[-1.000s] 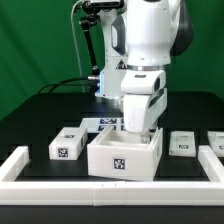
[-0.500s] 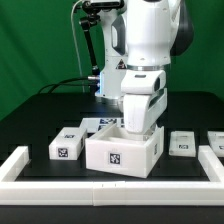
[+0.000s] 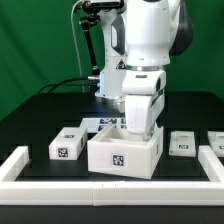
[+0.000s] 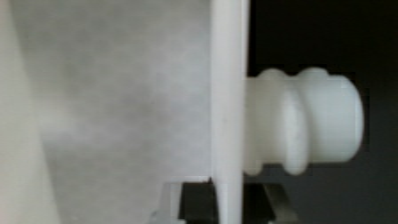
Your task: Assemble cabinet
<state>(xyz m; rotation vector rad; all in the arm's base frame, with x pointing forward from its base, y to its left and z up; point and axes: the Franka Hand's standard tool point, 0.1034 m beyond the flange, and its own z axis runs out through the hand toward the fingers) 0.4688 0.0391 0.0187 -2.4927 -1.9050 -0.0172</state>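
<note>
The two-finger gripper (image 4: 224,203) is pinched nearly closed on a thin wall of the white matte boxy cabinet shell (image 3: 122,155), which sits at six o'clock on the black table (image 3: 40,105). The step looks like repositioning the shell. The next move calls for a steady drag or lift, clear of the small white tagged block (image 3: 68,146) at eight o'clock and the flatter white piece at four o'clock.
</note>
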